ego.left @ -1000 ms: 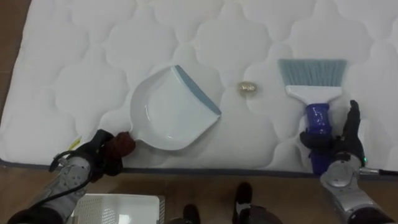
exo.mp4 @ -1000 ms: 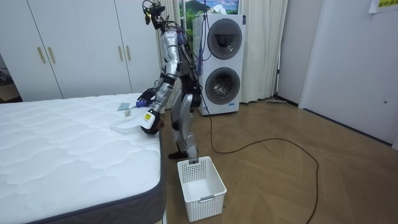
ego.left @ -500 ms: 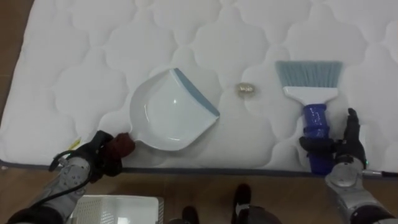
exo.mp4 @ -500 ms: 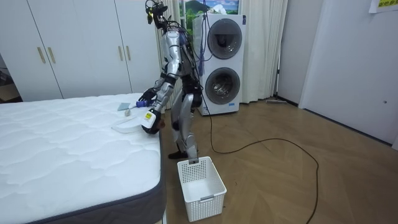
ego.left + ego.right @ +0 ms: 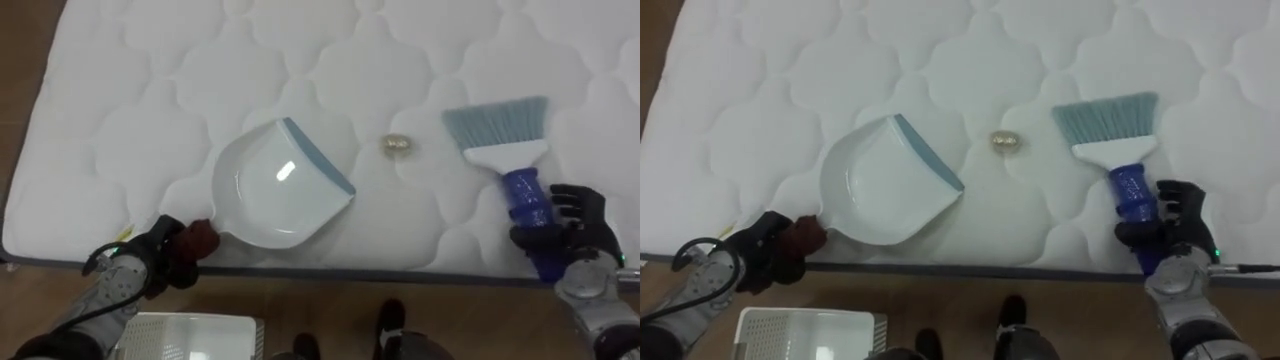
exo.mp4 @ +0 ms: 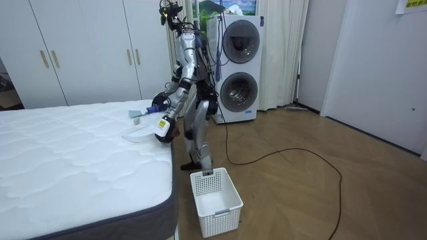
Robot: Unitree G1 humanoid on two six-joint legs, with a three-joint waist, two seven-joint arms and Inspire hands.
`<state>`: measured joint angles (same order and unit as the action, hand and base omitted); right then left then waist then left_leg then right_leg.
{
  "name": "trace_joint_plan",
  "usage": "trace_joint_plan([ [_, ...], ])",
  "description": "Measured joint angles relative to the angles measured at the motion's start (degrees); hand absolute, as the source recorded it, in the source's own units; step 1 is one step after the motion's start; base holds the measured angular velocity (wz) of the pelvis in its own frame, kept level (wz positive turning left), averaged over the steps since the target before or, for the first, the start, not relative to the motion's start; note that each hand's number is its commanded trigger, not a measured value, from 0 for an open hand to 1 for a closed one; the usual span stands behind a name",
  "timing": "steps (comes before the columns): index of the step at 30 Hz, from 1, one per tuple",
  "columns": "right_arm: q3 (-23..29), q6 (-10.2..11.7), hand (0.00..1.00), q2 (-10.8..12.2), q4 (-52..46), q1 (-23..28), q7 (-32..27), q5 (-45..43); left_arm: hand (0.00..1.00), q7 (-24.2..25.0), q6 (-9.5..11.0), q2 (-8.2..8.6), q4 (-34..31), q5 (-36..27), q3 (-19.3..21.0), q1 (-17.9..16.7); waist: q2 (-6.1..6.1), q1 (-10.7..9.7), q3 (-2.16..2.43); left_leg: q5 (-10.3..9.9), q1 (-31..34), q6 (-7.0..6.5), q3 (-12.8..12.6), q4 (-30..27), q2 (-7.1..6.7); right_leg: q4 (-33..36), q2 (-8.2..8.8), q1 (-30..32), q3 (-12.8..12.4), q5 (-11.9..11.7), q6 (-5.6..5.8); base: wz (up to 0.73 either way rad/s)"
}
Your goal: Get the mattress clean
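A white dustpan [image 5: 280, 185] with a blue lip lies on the white mattress [image 5: 150, 80], near its front edge. Its dark red handle [image 5: 201, 238] sticks out toward my left hand [image 5: 148, 263], whose fingers are curled round it. To the right lies a brush [image 5: 520, 185] with a blue handle and grey-blue bristles [image 5: 497, 120], slightly tilted. My right hand [image 5: 572, 228] is closing on the handle's lower end. A small crumpled scrap [image 5: 397, 145] sits on the mattress between the dustpan's lip and the bristles. In the room view I stand at the bed's edge.
A white plastic basket [image 6: 215, 193] stands on the wooden floor by my feet, also below the mattress edge [image 5: 185, 335]. Two stacked washing machines [image 6: 237, 67] and white wardrobe doors [image 6: 80, 53] are behind me. The mattress stretches far beyond the tools.
My right hand's fingers, straight beside the brush handle before, have begun to curl round it. The brush has tilted, its handle end swinging right. The dustpan and left hand have barely moved.
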<state>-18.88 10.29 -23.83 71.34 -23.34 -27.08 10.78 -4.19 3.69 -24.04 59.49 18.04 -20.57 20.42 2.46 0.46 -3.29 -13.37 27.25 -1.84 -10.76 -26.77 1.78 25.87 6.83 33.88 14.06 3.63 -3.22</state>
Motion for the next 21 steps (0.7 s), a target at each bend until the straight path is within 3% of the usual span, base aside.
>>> trace_joint_plan([
  [15,-0.13,-4.04,1.0,0.15,-0.03,0.81,4.68,-9.08,1.0,0.32,-0.35,0.01,0.02,-0.46,-0.25,-0.07,0.0,0.08,0.16,0.02,-0.11,0.03,-0.01,-0.1,0.5,-0.19,-0.01,-0.33,0.29,0.19,-0.09,0.0],
  [21,-0.15,-4.17,1.0,0.14,0.0,0.89,5.04,-9.28,1.0,0.3,-0.57,0.02,0.07,-0.4,-0.25,-0.01,-0.02,0.07,0.22,0.02,-0.13,0.03,0.0,-0.16,0.48,-0.19,-0.1,-0.38,0.27,0.18,-0.1,0.0],
])
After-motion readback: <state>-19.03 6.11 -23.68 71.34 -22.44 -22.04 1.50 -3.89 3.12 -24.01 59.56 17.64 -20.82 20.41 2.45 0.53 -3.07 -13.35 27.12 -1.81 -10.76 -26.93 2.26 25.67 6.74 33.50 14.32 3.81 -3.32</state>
